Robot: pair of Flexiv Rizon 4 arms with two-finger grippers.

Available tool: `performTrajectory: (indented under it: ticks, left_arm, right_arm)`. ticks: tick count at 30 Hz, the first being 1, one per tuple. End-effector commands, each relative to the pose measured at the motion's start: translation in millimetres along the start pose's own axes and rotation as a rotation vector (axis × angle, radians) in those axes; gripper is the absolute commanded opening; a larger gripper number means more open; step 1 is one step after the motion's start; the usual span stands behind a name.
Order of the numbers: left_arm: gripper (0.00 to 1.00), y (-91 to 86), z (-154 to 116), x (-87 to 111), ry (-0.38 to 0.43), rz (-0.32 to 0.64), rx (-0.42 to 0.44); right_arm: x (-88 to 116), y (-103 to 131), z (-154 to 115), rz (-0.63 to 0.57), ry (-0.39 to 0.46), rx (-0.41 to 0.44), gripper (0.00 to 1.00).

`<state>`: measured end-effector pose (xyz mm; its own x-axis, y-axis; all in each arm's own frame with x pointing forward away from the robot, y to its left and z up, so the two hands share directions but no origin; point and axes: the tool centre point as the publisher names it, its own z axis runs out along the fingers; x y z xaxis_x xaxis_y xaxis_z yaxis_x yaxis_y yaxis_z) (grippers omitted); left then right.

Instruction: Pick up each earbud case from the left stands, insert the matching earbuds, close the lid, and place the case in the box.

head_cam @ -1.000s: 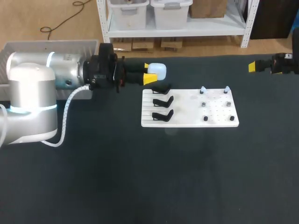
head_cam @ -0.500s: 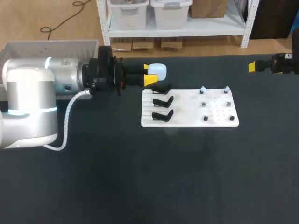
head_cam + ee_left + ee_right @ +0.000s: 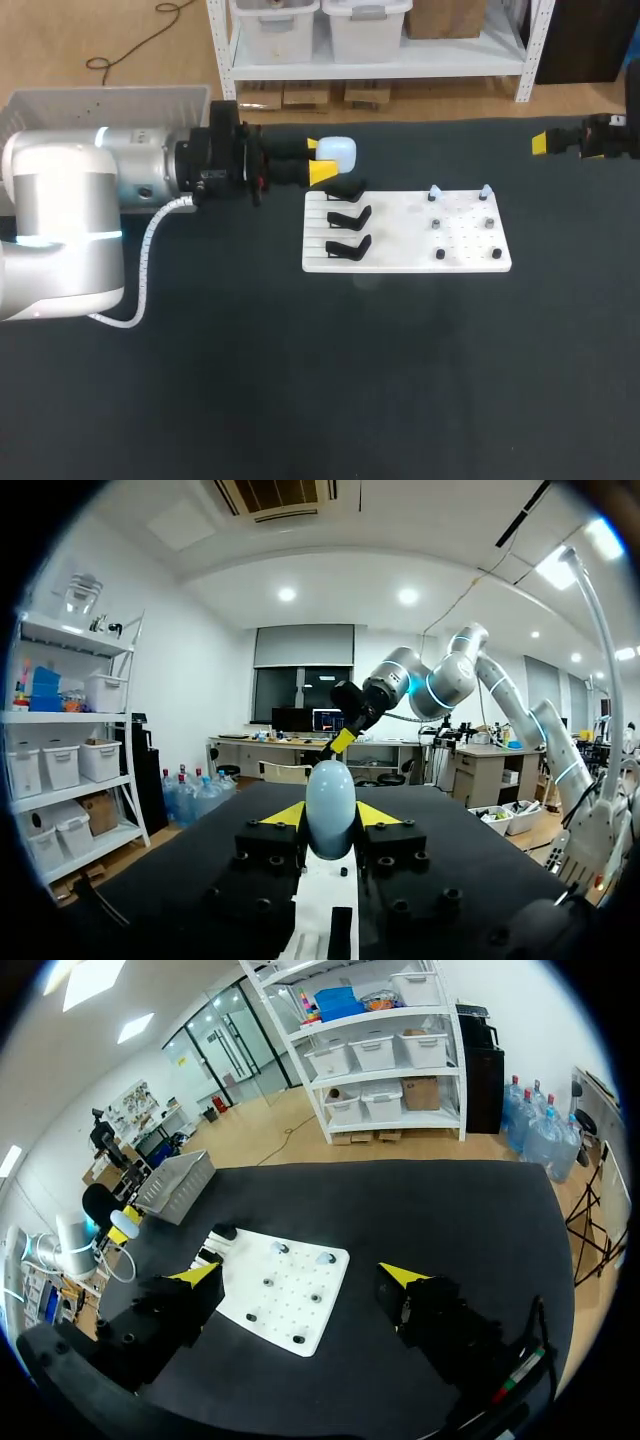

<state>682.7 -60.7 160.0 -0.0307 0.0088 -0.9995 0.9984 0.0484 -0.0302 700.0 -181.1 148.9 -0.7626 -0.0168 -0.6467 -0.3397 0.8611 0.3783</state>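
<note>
While the left pincer (image 3: 322, 160) grips the earbud case (image 3: 338, 152), pickup appears done. Next, the open right pincer (image 3: 300, 1274) should fetch matching earbuds (image 3: 433, 191).

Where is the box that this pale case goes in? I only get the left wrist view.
Observer: The box is by the far left corner of the table, behind the left arm.
Operator: Are more cases on the stands?
Observer: No, all three black stands are empty.
Operator: Does the other tool hold anything?
Observer: No, the right tool is open and empty, out at the table's right edge.
</note>
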Motion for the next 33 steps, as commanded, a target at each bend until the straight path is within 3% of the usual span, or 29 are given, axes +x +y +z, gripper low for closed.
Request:
performTrajectory:
  ticks: [1,15,20,33]
  left_arm:
    - [0.00,-1.5,2,-1.5,-0.008,0.006,0.008]
    - [0.00,-3.3,9,2.5,-0.047,-0.010,0.066]
    - [0.00,-3.9,9,5.3,-0.048,-0.014,0.084]
    - [0.00,-3.5,8,7.9,-0.059,0.005,0.093]
  right_arm:
    - [4,16,-11,-0.029,0.014,0.002,1.00]
    - [23,96,-8,-0.162,0.104,-0.051,1.00]
    - [18,108,3,-0.191,0.123,-0.029,1.00]
    - [26,135,26,-0.109,0.200,-0.006,1.00]
